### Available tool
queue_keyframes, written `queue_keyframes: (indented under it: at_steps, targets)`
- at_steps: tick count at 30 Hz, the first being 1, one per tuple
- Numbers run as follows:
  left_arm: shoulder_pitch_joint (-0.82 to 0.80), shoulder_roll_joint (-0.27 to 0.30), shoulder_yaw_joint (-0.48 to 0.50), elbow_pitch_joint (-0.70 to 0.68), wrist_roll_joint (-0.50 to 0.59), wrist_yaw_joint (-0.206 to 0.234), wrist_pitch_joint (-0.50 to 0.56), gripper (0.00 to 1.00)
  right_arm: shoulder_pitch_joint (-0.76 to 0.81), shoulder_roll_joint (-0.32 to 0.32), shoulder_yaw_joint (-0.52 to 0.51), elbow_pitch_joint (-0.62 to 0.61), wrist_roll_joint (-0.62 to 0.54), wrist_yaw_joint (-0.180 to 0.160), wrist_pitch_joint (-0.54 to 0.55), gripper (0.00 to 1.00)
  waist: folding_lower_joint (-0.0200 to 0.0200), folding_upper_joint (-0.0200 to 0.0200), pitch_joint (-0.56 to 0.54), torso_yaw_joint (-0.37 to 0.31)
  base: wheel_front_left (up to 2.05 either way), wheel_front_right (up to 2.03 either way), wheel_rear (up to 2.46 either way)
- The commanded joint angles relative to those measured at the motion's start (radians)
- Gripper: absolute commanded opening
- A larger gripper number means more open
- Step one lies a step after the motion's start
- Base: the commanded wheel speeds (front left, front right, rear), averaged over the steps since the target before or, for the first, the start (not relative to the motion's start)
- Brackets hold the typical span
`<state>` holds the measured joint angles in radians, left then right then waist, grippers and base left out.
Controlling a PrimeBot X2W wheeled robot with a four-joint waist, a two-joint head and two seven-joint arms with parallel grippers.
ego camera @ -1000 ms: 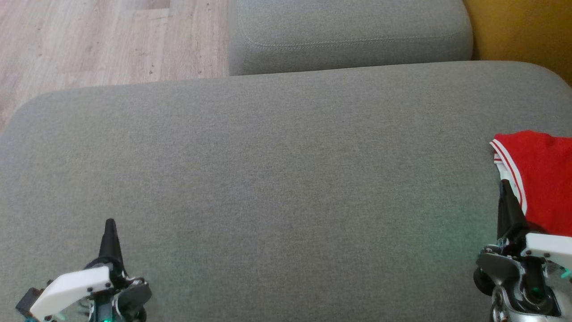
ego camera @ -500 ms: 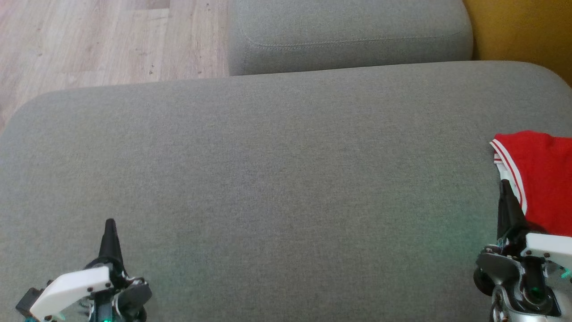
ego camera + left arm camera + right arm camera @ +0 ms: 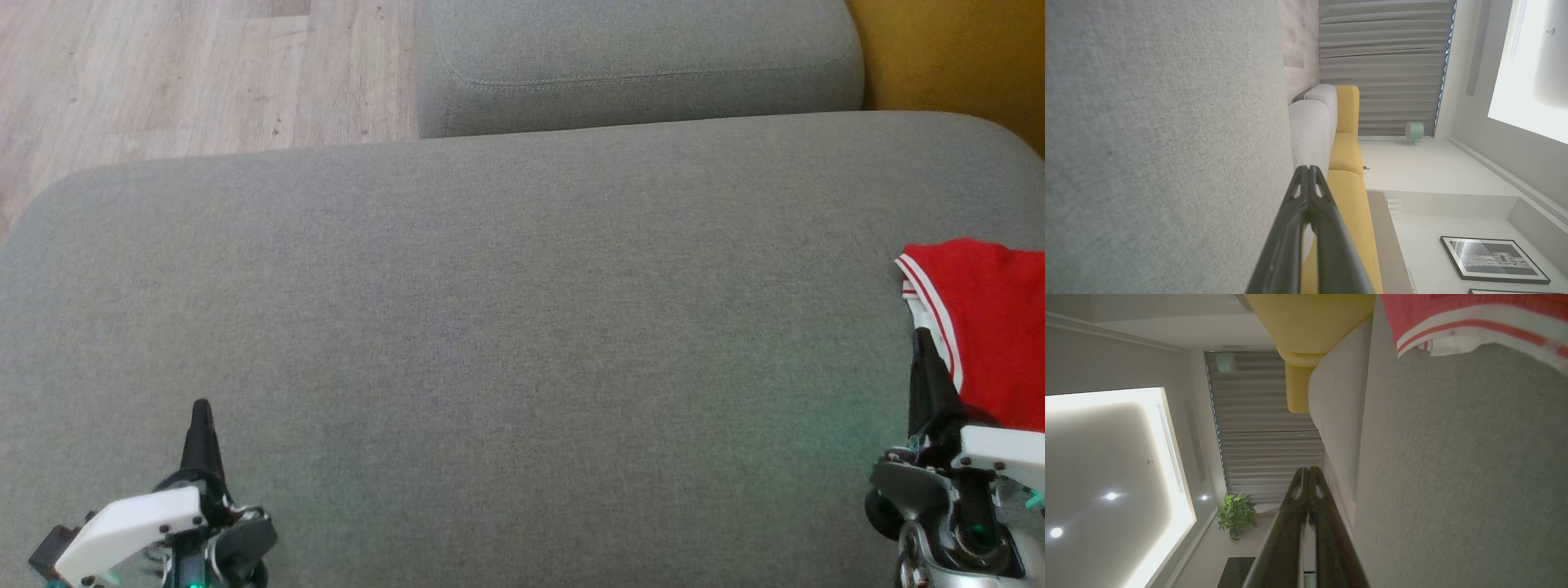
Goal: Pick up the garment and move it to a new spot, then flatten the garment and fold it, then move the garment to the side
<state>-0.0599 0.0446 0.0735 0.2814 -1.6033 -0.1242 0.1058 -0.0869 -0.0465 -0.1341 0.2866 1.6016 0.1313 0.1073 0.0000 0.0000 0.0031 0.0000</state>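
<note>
The garment (image 3: 992,327), bright red with red-and-white striped trim and a white panel, lies on the grey cushion (image 3: 506,327) at the right edge of the head view; its striped hem also crosses the top right of the right wrist view (image 3: 1474,314). My right gripper (image 3: 921,336) is shut and empty at the lower right, its tip over the garment's left hem; I cannot tell whether it touches. The left gripper (image 3: 200,407) is shut and empty at the lower left, over bare cushion. Both pairs of fingers meet at the tips in the wrist views (image 3: 1308,168) (image 3: 1308,469).
A second grey cushion (image 3: 637,65) sits behind the large one. Wooden floor (image 3: 180,73) shows at the upper left, and a yellow seat (image 3: 955,57) at the upper right. The cushion's rounded back-left corner lies near the floor.
</note>
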Motion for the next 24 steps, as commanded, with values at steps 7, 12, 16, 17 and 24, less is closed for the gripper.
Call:
queue_keyframes:
  at_steps: [7,12,16,17,24]
  targets:
    - [-0.048,0.006,0.040,-0.036,-0.006,-0.007,0.007,0.00,-0.021,-0.004,0.021,-0.042,0.007,-0.001,0.006,0.00,0.0000,0.0000,0.000,0.000,0.00,0.00,0.00]
    - [-0.048,0.006,0.040,-0.036,-0.006,-0.007,0.007,0.00,-0.021,-0.004,0.021,-0.042,0.007,-0.001,0.006,0.00,0.0000,0.0000,0.000,0.000,0.00,0.00,0.00]
    - [-0.048,0.006,0.040,-0.036,-0.006,-0.007,0.007,0.00,-0.021,-0.004,0.021,-0.042,0.007,-0.001,0.006,0.00,0.0000,0.0000,0.000,0.000,0.00,0.00,0.00]
    - [-0.048,0.006,0.040,-0.036,-0.006,-0.007,0.007,0.00,-0.021,-0.004,0.021,-0.042,0.007,-0.001,0.006,0.00,0.0000,0.0000,0.000,0.000,0.00,0.00,0.00]
    - [-0.048,0.006,0.040,-0.036,-0.006,-0.007,0.007,0.00,-0.021,-0.004,0.021,-0.042,0.007,-0.001,0.006,0.00,0.0000,0.0000,0.000,0.000,0.00,0.00,0.00]
